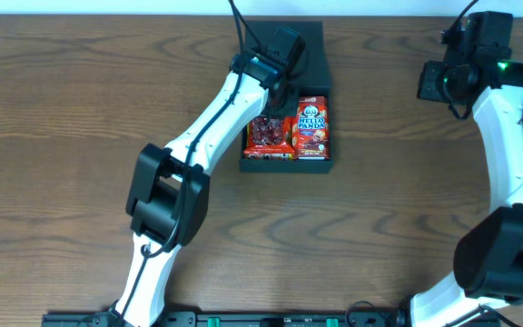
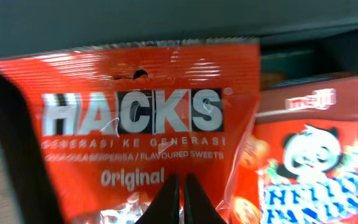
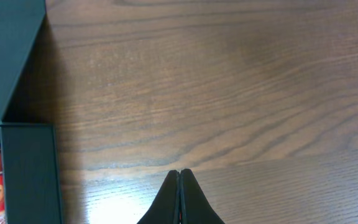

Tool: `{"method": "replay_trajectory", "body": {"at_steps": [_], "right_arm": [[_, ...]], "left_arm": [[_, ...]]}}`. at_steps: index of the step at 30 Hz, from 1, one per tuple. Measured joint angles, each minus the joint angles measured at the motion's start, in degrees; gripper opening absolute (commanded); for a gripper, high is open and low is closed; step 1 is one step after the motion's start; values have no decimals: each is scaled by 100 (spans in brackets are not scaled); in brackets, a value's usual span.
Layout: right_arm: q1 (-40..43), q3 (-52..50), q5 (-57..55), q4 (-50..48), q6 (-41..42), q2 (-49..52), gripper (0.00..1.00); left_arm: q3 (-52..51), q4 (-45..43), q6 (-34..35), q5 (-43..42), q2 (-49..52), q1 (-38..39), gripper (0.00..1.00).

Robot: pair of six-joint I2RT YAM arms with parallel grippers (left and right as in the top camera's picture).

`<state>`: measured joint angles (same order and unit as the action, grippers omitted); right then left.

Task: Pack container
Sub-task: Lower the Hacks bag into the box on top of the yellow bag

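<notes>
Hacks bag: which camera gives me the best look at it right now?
Left wrist: the Hacks bag fills the frame, label readable, beside the Hello Panda pack. Overhead shows it small inside the container, partly hidden by the left arm. Right wrist shows only the container's corner and table, no bag.

The left arm (image 1: 216,113) and right arm (image 1: 516,136) look alike to me: smooth white shells between bulky black joint housings. Just behind each set of jaws sits a black block with a small green light (image 1: 500,65) and a thin black cable (image 1: 237,23) trailing off. On the left gripper (image 2: 179,180) and right gripper (image 3: 179,174) the fingers are matte black, narrowing to thin tips.
</notes>
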<state>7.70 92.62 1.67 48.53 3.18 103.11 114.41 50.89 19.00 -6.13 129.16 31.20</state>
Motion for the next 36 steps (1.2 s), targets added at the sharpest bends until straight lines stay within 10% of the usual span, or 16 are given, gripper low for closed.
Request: {"method": "replay_trajectory", "body": {"at_steps": [36], "right_arm": [[0, 0, 0, 9, 0, 0, 2]], "left_arm": [[52, 9, -140, -229, 103, -31, 6]]}}
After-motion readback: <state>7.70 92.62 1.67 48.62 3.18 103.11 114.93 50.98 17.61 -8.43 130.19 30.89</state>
